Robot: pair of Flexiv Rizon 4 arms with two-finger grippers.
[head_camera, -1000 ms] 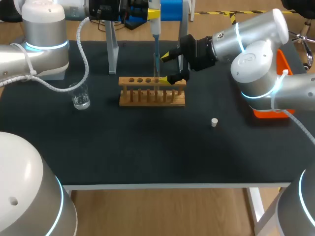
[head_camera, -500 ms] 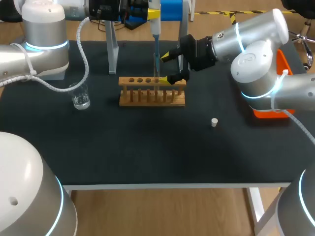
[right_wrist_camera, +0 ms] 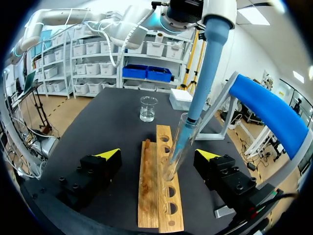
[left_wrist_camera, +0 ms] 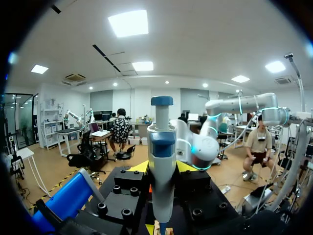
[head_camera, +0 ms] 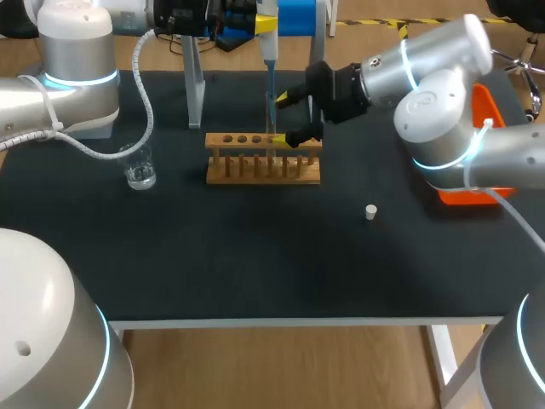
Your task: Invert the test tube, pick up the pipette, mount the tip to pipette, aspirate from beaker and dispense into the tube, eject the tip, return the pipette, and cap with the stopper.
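Observation:
My left gripper (left_wrist_camera: 161,169) is shut on the white-and-blue pipette (left_wrist_camera: 161,147), holding it upright over the wooden rack (head_camera: 264,162). The pipette's blue tip (right_wrist_camera: 182,139) reaches down into the clear test tube (right_wrist_camera: 176,156), which stands in a rack hole. My right gripper (right_wrist_camera: 159,154) is open, one finger on each side of the tube, neither touching it. In the head view the right gripper (head_camera: 288,118) sits just right of the tube. The beaker (head_camera: 138,166) stands left of the rack. The white stopper (head_camera: 370,211) lies on the mat right of the rack.
A blue-topped stand (head_camera: 298,17) with grey legs (head_camera: 194,85) rises behind the rack. A white box (right_wrist_camera: 182,100) sits beyond the rack near the beaker (right_wrist_camera: 148,108). An orange holder (head_camera: 490,128) stands at the table's right edge, under my right arm.
My right arm has shifted slightly left, bringing its open fingers closer around the tube. The left arm and pipette have stayed put.

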